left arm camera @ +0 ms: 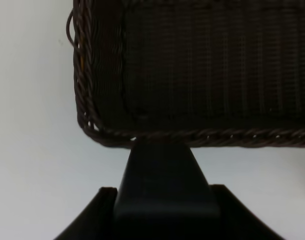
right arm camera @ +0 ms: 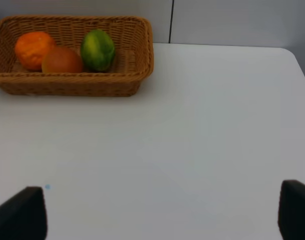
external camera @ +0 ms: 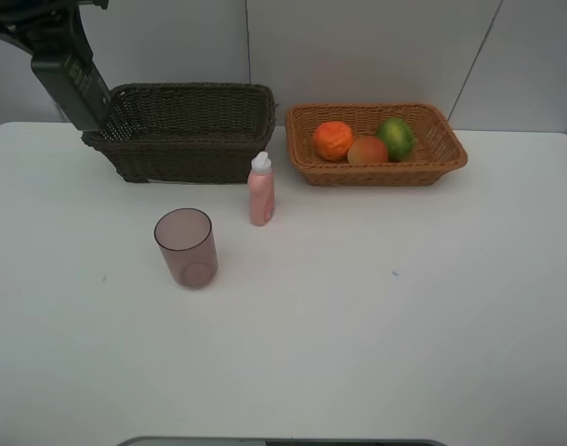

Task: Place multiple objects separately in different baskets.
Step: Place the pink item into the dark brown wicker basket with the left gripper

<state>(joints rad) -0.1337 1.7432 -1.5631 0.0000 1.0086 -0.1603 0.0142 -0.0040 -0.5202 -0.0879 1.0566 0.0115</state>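
Left end effector (left arm camera: 162, 194), pinching what I judged the dark pump bottle (left arm camera: 162, 167), hung over the dark basket's (external camera: 186, 153) left rim at the table's (external camera: 358, 353) far edge; its interior lay just beyond.

Pink bottle (external camera: 261, 190) and purplish cup (external camera: 185, 246) stand before the dark wicker basket (external camera: 186, 139); the desk (external camera: 404, 325) in front and right of them lies open.

Left arm (external camera: 68, 74): holding a boxy dark-grey object, small pale markings on its side. Left pincer (left arm camera: 162, 190): matte black fingers (left arm camera: 92, 215), outer edges flaring wide. Right pincer (right arm camera: 158, 200): two blunt matte-black fingertips (right arm camera: 22, 215), squared off. Same finish both sides.
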